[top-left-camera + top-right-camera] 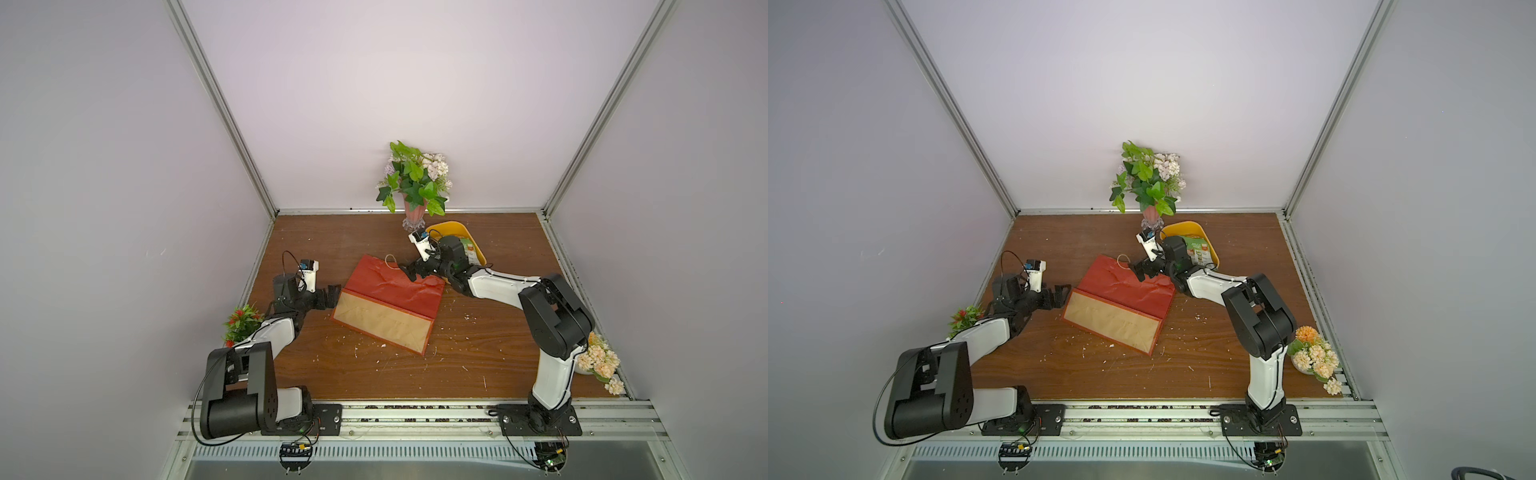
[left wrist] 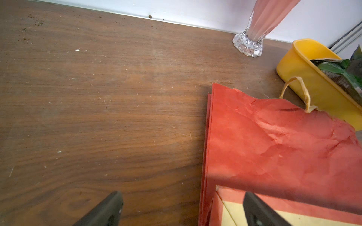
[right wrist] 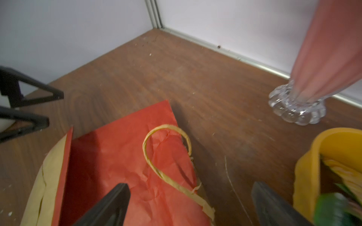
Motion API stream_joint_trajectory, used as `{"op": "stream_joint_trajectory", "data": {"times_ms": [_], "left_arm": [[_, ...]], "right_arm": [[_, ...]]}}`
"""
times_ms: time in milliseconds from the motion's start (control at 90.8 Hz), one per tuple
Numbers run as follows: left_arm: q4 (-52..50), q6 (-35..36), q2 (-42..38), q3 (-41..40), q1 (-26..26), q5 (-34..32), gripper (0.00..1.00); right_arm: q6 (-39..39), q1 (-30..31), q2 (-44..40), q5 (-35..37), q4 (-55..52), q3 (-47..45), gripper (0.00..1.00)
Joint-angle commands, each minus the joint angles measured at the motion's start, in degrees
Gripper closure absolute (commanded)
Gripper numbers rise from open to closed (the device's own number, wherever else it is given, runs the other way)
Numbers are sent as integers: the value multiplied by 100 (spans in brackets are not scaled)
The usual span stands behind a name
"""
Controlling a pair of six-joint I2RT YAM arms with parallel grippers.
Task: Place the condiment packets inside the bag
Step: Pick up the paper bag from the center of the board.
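Note:
The red paper bag (image 1: 390, 291) (image 1: 1125, 291) lies flat mid-table, its brown base panel toward the front. Its cord handle (image 3: 166, 172) (image 2: 299, 92) rests at the far end. Green condiment packets (image 1: 469, 249) (image 1: 1198, 251) (image 2: 337, 68) (image 3: 340, 176) sit in a yellow tub (image 1: 446, 227) (image 3: 309, 166) behind my right wrist. My left gripper (image 1: 332, 296) (image 2: 183, 197) is open at the bag's left edge, one finger over the base panel. My right gripper (image 1: 409, 272) (image 3: 191, 187) is open above the bag's far right corner, straddling the handle, holding nothing.
A pink glass vase (image 1: 413, 208) (image 2: 248, 43) (image 3: 297, 109) with ivy stands at the back wall, close to the tub. A small red-flowered plant (image 1: 243, 324) is by the left arm, and peach flowers (image 1: 598, 357) are at the right edge. Walls enclose three sides.

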Motion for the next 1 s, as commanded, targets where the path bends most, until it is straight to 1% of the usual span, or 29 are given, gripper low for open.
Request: {"op": "stream_joint_trajectory", "data": {"times_ms": [0, 110, 275, 385, 462, 638, 682, 749, 815, 903, 947, 991], "left_arm": [[138, 83, 52, -16, 110, 182, 1], [136, 58, -74, -54, 223, 373, 1], [180, 47, -206, -109, 305, 439, 1], [165, 61, -193, -104, 304, 460, 1], [169, 65, -194, -98, 300, 439, 1], [156, 73, -211, -96, 305, 429, 1], [136, 83, -216, -91, 303, 452, 1], [107, 95, -261, -94, 305, 486, 1], [63, 123, -323, -94, 300, 543, 1], [-36, 175, -404, -62, 305, 640, 1], [-125, 203, -439, -18, 305, 686, 1], [-256, 237, -482, 63, 305, 709, 1]], "right_arm": [[-408, 25, 119, -430, -519, 461, 1], [-605, 74, 430, -577, -935, 808, 1], [-918, 201, 723, -380, -1347, 1191, 2], [-996, 241, 871, -378, -1582, 1391, 8], [-996, 242, 925, -414, -1691, 1462, 14], [-1005, 242, 945, -379, -1669, 1436, 23], [-1005, 249, 939, -169, -1644, 1434, 28], [-976, 250, 935, -49, -1571, 1419, 35], [-918, 257, 906, 57, -1428, 1358, 45], [-855, 255, 823, 149, -1247, 1277, 60], [-812, 258, 768, 181, -1155, 1227, 71], [-777, 254, 677, 184, -1067, 1170, 79]]}}
